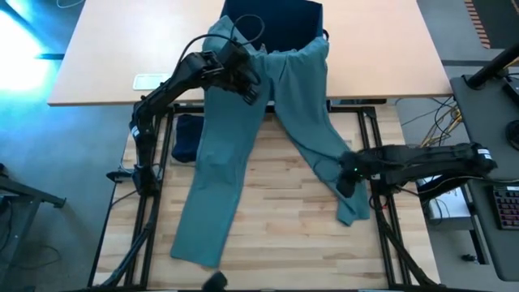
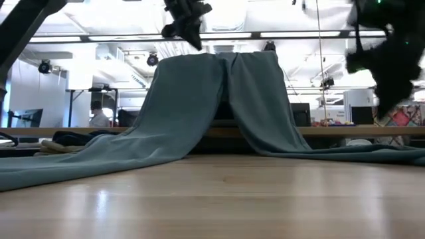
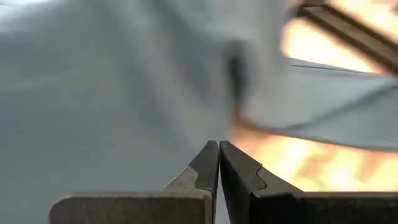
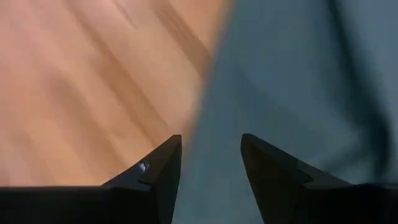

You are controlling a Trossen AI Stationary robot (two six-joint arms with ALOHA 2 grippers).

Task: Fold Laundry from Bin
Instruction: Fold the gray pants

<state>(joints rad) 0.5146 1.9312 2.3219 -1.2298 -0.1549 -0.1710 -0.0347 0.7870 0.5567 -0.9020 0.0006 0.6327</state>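
The large teal-green garment (image 1: 235,138), a pair of trousers, has its waist draped over the near rim of the navy bin (image 1: 276,20) at the table's far side. Both legs run down onto the wooden table, the left leg (image 1: 212,203) toward the near edge and the right leg (image 1: 320,138) toward the right. The trousers also show in the low view (image 2: 199,106). My left gripper (image 1: 247,88) is shut and empty, raised above the top of the left leg (image 2: 189,26). My right gripper (image 1: 347,174) is open above the right leg's lower part (image 4: 292,93), clear of it (image 2: 385,60).
A navy garment (image 1: 186,136) lies at the table's left, beside the left leg. In the low view a beige piece (image 2: 56,147) shows next to it. A small white flat device (image 1: 150,81) lies on the far desk. Bare wood (image 1: 284,203) lies between the legs.
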